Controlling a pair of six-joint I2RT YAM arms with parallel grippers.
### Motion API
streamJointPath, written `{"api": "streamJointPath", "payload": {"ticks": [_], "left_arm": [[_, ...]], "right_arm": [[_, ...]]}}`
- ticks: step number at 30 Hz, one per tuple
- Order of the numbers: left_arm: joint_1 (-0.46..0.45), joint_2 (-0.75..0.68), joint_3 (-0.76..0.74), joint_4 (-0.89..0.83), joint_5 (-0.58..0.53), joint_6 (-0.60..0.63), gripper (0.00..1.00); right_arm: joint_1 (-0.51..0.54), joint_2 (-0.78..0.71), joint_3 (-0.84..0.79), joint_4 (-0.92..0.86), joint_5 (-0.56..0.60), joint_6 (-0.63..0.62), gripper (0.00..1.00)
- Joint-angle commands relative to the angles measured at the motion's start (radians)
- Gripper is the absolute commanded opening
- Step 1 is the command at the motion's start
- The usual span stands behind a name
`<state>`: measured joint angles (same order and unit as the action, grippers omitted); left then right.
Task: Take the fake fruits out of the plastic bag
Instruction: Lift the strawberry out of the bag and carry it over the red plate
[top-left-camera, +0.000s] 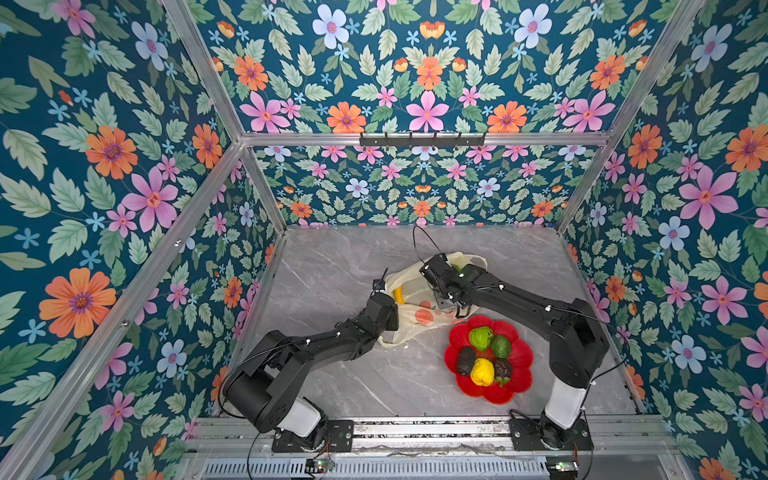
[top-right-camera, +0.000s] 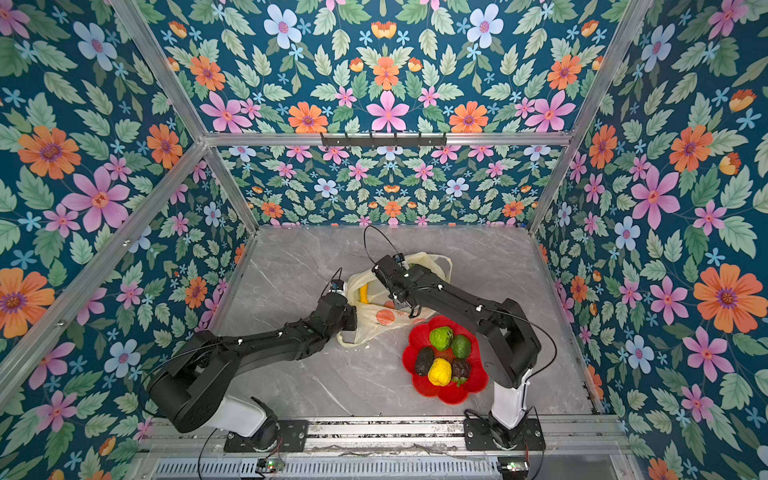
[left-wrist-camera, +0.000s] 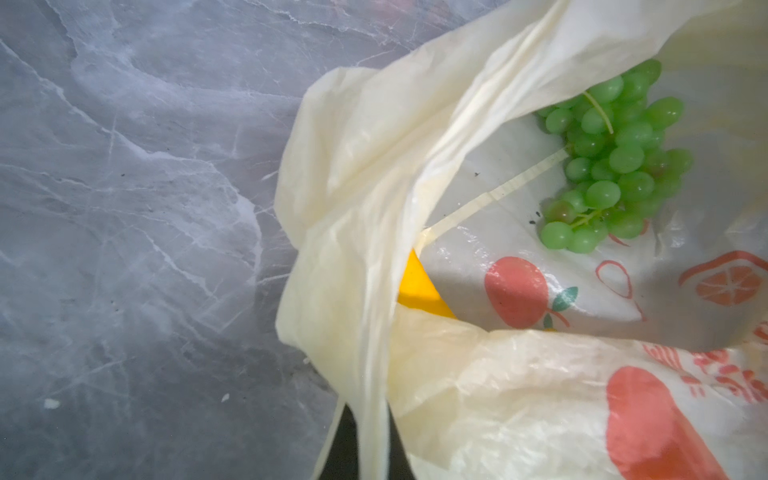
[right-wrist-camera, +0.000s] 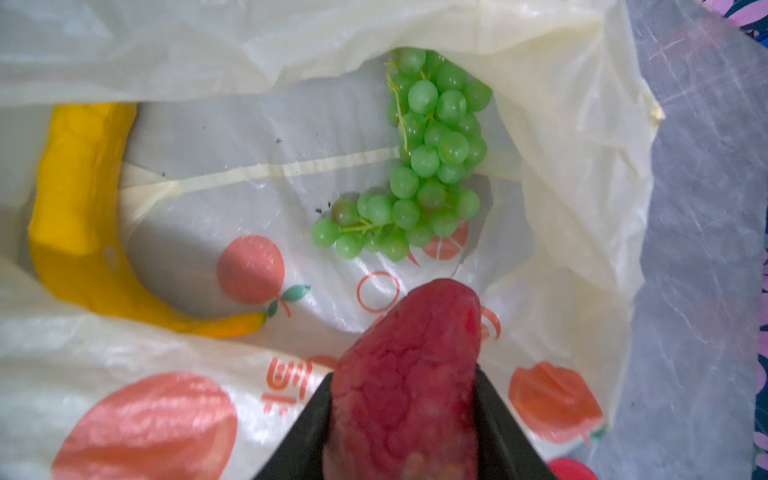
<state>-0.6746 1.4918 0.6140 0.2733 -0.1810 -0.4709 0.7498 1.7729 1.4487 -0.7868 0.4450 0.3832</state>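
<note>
Left gripper: I read the jaws as pinched tight on a fold of the plastic bag's rim; cream film runs up from between the two dark fingers.
Right gripper: jaws part-way apart, clamped on the sweet potato, one dark finger on each flank.
Sweet potato, position: above the bag mouth, near the side facing the red dish; I cannot tell whether it touches the film.
Plastic bag: lying on the grey marble table between the two arms, mouth gaping, orange-red fruit prints on its walls.
Banana: inside the bag, along the wall on the left arm's side; I see it in both top views too.
Grape bunch: inside the bag, on its floor, well apart from the banana.
Red dish: flower-shaped, just beside the bag on the right arm's side.
Dish contents: two green bumpy fruits, two dark fruits, one yellow fruit, all bunched together.
</note>
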Motion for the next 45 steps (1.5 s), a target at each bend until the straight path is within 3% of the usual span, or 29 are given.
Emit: {"api": "streamJointPath", "payload": {"ticks": [1, 10, 19, 34, 45], "left_arm": [[0.001, -0.007, 0.004, -0.002, 0.001, 0.008, 0.07], [0.001, -0.005, 0.007, -0.005, 0.005, 0.009, 0.07], [0.001, -0.001, 0.008, -0.006, -0.006, 0.014, 0.07], [0.001, 0.011, 0.011, -0.005, -0.012, 0.016, 0.07], [0.001, 0.031, 0.017, -0.002, -0.017, 0.016, 0.07]], "right_arm": [[0.002, -0.091, -0.054, -0.069, -0.08, 0.019, 0.41], [0.004, -0.358, -0.202, -0.195, -0.18, 0.075, 0.39], [0.003, -0.506, -0.342, -0.218, -0.27, 0.135, 0.4], [-0.044, -0.526, -0.476, -0.146, -0.417, 0.187, 0.4], [-0.066, -0.497, -0.542, -0.16, -0.425, 0.217, 0.41]]}}
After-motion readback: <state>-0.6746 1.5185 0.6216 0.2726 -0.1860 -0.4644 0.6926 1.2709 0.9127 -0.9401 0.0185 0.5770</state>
